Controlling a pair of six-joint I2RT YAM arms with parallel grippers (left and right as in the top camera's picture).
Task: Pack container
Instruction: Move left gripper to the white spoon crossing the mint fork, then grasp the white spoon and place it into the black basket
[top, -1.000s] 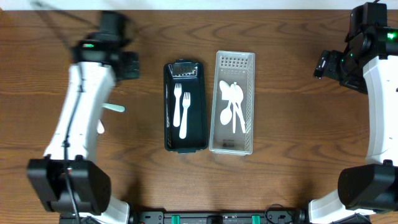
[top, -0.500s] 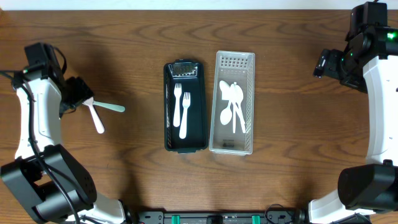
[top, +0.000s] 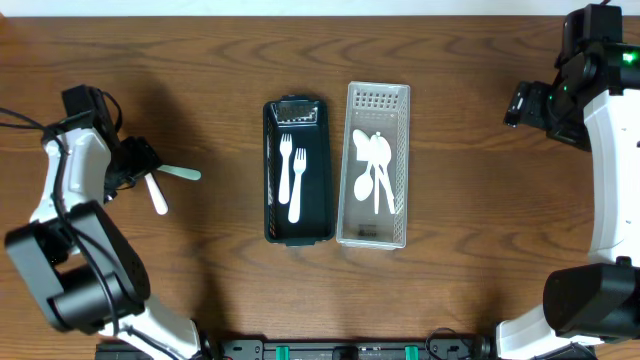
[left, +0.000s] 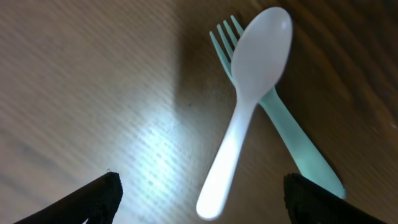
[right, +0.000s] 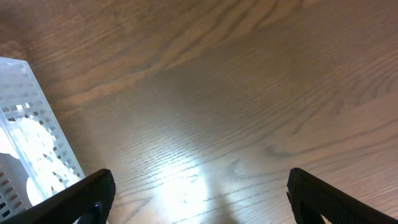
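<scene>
One spoon (left: 245, 106) crosses one fork (left: 298, 146) just ahead of my left hand (left: 202, 198), released and tilted down over the bench (left: 93, 74).

The overhead camera looks straight down on the whole worktop (top: 450, 60). The left wrist camera sits close over the spoon (left: 249, 93) and fork (left: 298, 146) that overhead shows at 9 o'clock. The right wrist camera catches the basket (right: 31, 124) at its 9 o'clock edge.
</scene>
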